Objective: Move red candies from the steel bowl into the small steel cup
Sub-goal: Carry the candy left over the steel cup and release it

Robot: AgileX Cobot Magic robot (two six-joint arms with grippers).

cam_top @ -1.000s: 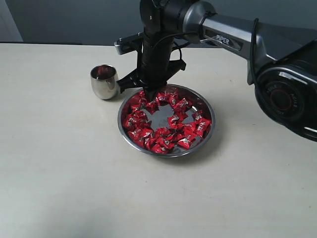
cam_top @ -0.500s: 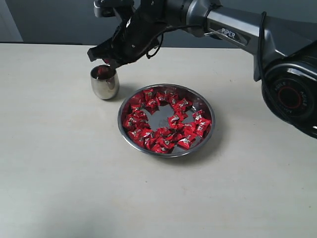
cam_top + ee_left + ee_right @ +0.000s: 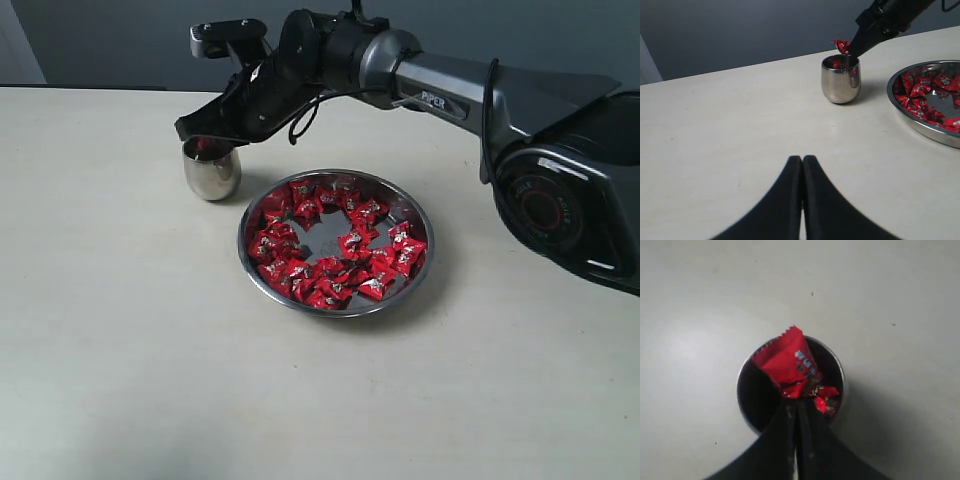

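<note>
Candy poised over the cup
The right gripper is clamped on one candy directly above the cup's mouth, so letting go should drop it in (some red already shows inside). Other candies lie in the bowl. The left gripper is pressed closed, holding nothing.

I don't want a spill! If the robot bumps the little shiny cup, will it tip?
Probably easily: the small steel cup is narrow and looks light. Tipped, its rounded sides would likely roll. The right end effector holds a red candy over its mouth, so a bump seems possible.
</note>
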